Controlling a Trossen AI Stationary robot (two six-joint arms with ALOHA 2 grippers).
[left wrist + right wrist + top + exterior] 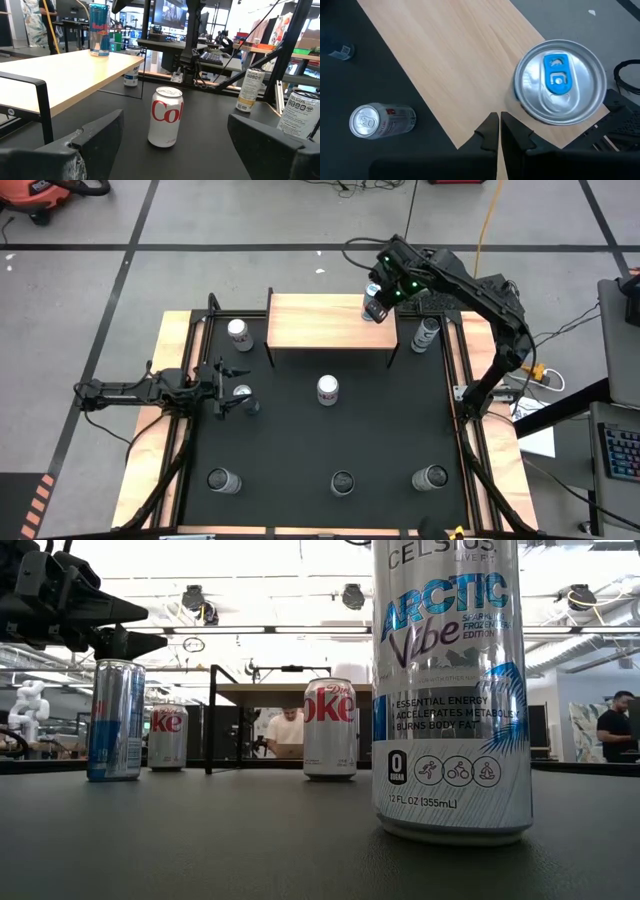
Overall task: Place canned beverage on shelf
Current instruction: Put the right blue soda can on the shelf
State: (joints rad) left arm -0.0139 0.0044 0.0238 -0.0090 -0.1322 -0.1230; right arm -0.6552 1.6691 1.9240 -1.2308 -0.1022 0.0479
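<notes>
We see a blue and silver beverage can (560,82) with a blue pull tab standing upright on the shelf (320,322), a low light-wood top on thin black legs, close to its corner. The right gripper (498,131) hangs above that can and just beside it, its two dark fingers pressed together on nothing. From the left wrist view the same can (99,30) stands at the shelf's far edge.

Off the shelf on the same side as the right gripper, a silver can (427,332) stands on the black table (380,430). The left gripper (228,389) sits low over the table's opposite side with its fingers spread wide, and a slim blue and silver can (242,392) stands upright below them, untouched. Ahead of the left gripper a white and red cola can (165,117) stands in the middle of the table. Another cola can (238,332) stands past the left gripper beside the shelf's end.
</notes>
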